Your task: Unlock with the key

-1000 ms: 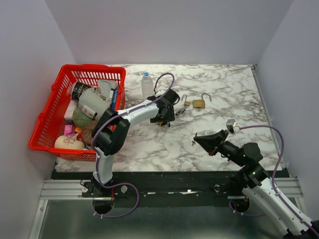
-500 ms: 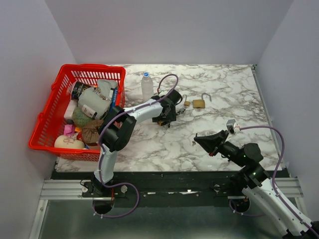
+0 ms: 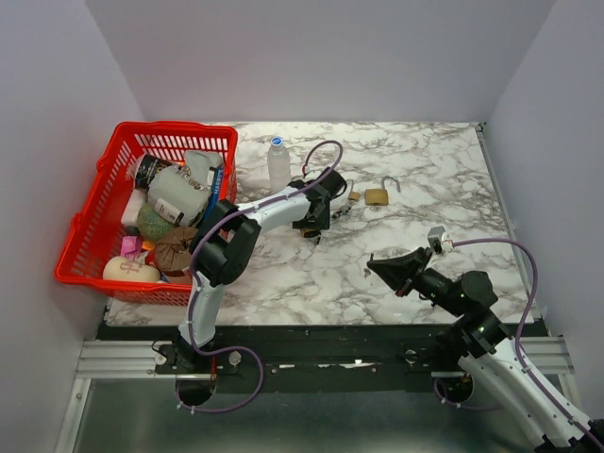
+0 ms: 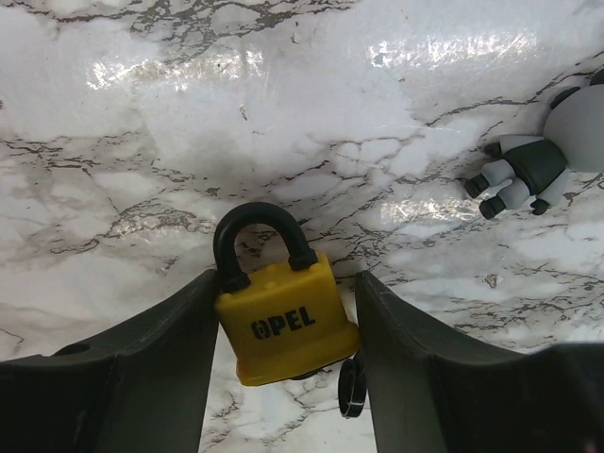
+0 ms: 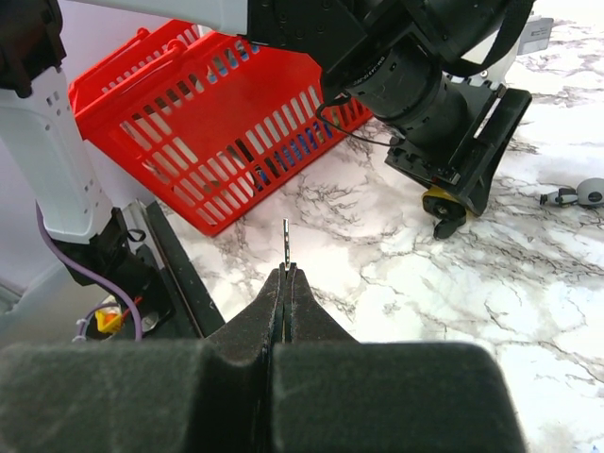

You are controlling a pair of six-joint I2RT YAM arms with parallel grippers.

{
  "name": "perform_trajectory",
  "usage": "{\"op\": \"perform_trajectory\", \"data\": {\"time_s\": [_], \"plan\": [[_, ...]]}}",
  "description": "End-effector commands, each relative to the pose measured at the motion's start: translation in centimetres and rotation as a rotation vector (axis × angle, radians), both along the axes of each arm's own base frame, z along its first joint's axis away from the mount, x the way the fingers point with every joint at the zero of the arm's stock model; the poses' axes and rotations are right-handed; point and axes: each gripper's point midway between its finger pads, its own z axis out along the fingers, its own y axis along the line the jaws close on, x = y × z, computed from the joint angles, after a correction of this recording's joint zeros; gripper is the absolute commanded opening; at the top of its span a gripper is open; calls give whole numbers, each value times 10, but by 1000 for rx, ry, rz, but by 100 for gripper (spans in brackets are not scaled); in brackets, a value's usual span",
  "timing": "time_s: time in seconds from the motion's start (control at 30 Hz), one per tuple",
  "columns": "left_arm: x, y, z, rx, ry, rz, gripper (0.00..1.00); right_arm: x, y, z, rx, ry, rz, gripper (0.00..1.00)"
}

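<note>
Padlock (image 4: 283, 326), yellow, lies on the marble table (image 4: 113, 170); left gripper (image 4: 288, 276) fingers press both its sides. Keyhole out of sight. Right gripper (image 5: 286, 276) is pinched tight on the key (image 5: 285, 243): only a thin blade shows, head hidden.

My right gripper (image 5: 286, 276) sits at the bottom centre, fingers pressed flat together, with a thin key (image 5: 285, 243) standing straight up out of the tips. Beyond it spreads the marbled table (image 5: 377, 283). My left gripper (image 5: 457, 195) comes down from the upper right to the table, a bit of yellow lock (image 5: 437, 201) showing at its tip. A red basket (image 5: 208, 123) stands behind on the left. A small grey thing (image 5: 580, 193) lies at the right edge, too small to tell.
</note>
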Motion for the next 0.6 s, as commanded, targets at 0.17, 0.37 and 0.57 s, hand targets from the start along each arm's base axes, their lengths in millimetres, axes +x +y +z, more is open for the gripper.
{"op": "perform_trajectory", "data": {"time_s": [0.17, 0.37, 0.57], "plan": [[-4, 7, -15, 7, 15, 14, 33, -1, 1, -18, -58, 35, 18, 1], [-3, -4, 7, -72, -51, 14, 0, 1, 6, -36, -83, 115, 32, 1], [-4, -22, 50, -173, -136, 3, 0, 3, 11, -38, -53, 124, 39, 1]]}}
